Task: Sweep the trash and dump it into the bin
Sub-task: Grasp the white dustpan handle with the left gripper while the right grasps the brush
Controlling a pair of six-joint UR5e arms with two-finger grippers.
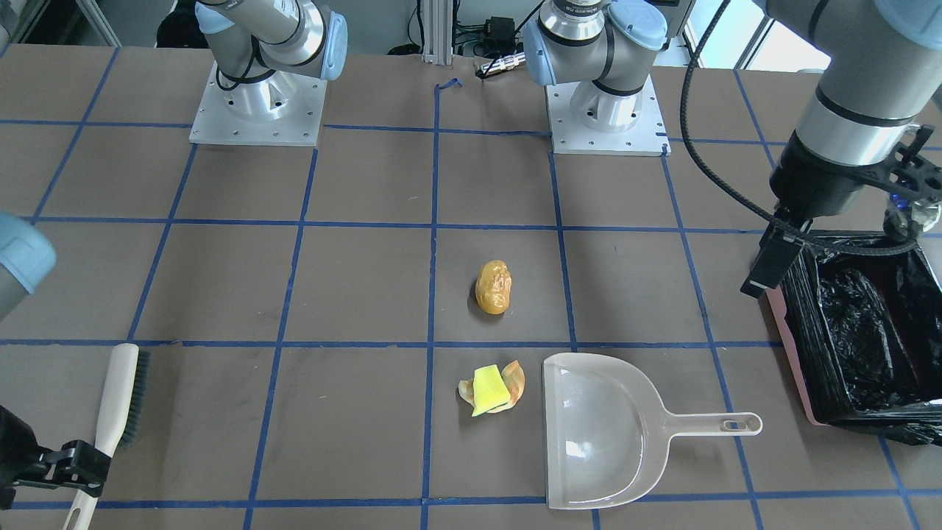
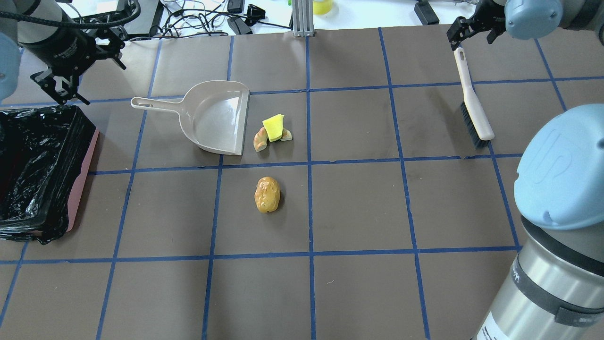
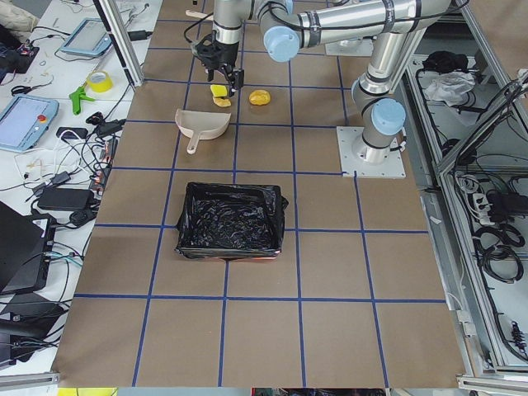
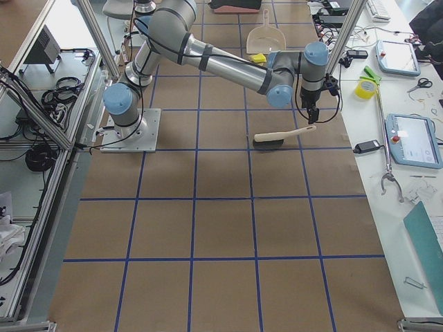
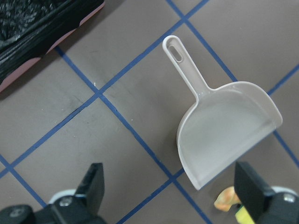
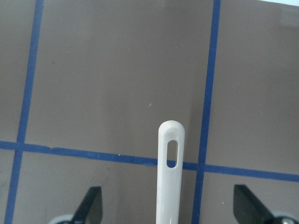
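From where I stand, the trash is all out on the desk (image 2: 358, 208) and none of it is in the bin (image 2: 84, 179). The yellow-green sponge (image 2: 273, 127) lies on top of the curled peel (image 2: 259, 140), just beside the open mouth of the dustpan (image 2: 214, 118). The amber wad (image 2: 267, 194) sits by itself one taped square nearer the robot, apart from both.

The dustpan lies flat and has nothing in it. Its handle points toward the bin, which stands at the robot's left end of the desk, its black liner crinkled over the pink sides.

The left gripper (image 5: 169, 168) hangs above the desk between the bin and the dustpan, roughly over the handle. Its fingers are spread wide and it holds nothing.

Over on the robot's right, the brush (image 2: 474, 106) lies on the desk with its handle end pointing away from the robot. The right gripper (image 6: 167, 190) hovers at that handle end with its fingers wide. The handle runs between them with clear gaps on both sides, so nothing is gripped.
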